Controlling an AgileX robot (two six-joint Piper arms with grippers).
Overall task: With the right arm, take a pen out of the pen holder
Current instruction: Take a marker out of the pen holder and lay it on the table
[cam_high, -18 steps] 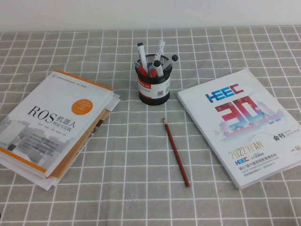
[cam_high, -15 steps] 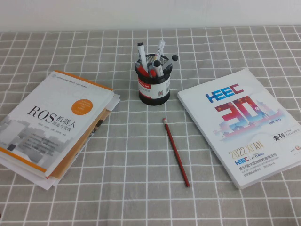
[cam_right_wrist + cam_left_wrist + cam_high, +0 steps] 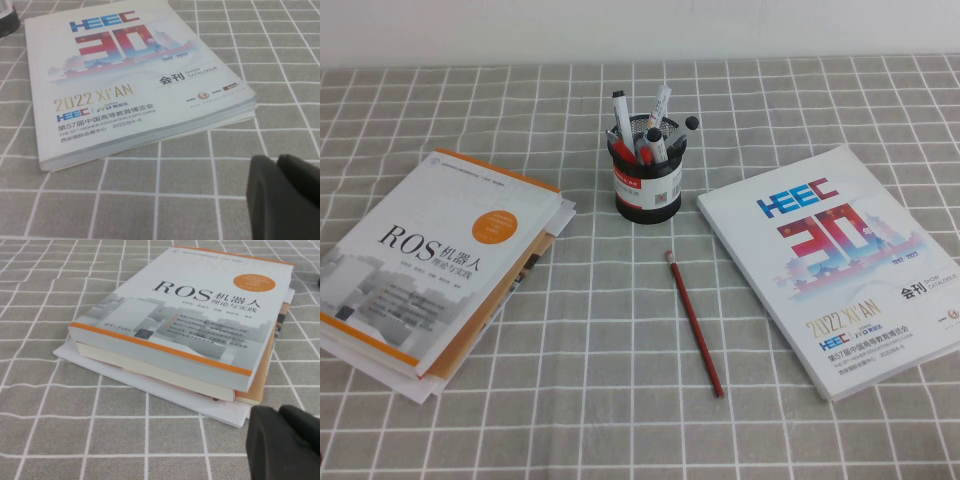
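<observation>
We find the task unstarted: the right gripper [image 3: 284, 200], closed and empty, hangs just short of the catalogue [image 3: 125, 75], the pen holder [image 3: 647, 192] well beyond it with its pens [image 3: 654, 137] all inside; the left gripper [image 3: 284, 440], likewise closed, sits before the book stack [image 3: 175, 340].

Nothing visible has changed: the pen holder [image 3: 647, 185] and its pens [image 3: 621, 112] stand exactly as before.
</observation>
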